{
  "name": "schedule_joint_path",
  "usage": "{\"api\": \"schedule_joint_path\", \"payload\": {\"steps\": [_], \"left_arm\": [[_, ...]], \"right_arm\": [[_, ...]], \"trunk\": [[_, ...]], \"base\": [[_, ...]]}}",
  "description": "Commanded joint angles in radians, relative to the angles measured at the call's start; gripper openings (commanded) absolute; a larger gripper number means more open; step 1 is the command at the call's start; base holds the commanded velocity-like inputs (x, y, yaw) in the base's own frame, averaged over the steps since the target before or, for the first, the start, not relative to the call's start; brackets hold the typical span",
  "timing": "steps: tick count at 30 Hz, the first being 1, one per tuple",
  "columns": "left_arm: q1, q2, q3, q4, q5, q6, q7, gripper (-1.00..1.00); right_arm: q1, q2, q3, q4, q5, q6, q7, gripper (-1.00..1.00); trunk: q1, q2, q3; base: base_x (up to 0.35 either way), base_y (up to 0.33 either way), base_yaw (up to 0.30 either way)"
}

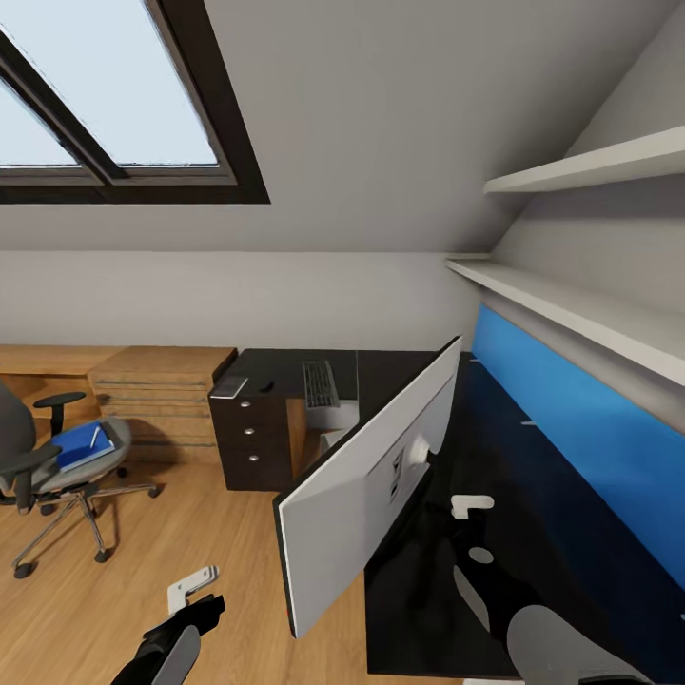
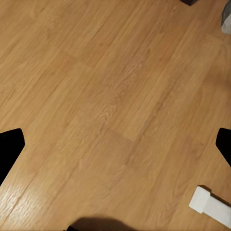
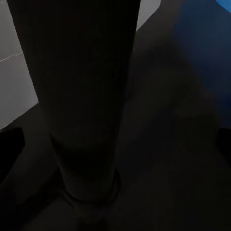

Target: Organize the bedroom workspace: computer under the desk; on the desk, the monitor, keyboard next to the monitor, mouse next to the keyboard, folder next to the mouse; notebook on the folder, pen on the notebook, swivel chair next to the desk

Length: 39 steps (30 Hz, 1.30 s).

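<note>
The left gripper hangs spread over bare wood floor beside the desk, while the right gripper, fingers apart, straddles the monitor stand on the desk's black top. Farther along the desk lies the keyboard. Well off from the desk, the swivel chair carries the folder and pen.

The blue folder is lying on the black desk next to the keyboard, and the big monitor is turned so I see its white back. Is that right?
Not quite. The blue folder is lying on the seat of the swivel chair, out on the wooden floor, not on the desk. The head view shows it. The rest holds: the keyboard is on the desk, and the monitor shows its white back.
</note>
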Motion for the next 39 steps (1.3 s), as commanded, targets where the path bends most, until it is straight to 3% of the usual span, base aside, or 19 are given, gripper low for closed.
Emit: {"api": "schedule_joint_path", "payload": {"steps": [1,39], "left_arm": [[0.000,0.001,-0.004,-0.001,0.007,0.002,0.009,1.00],[0.000,0.003,-0.001,-0.001,0.009,0.002,0.009,1.00]], "right_arm": [[-0.001,0.000,0.006,0.001,0.000,-0.002,-0.007,1.00],[0.000,0.001,0.015,-0.003,0.003,-0.009,-0.002,1.00]], "trunk": [[0.000,-0.001,0.000],[0.000,-0.001,0.000]], "base": [[0.098,-0.002,0.000],[0.027,0.000,0.000]]}}
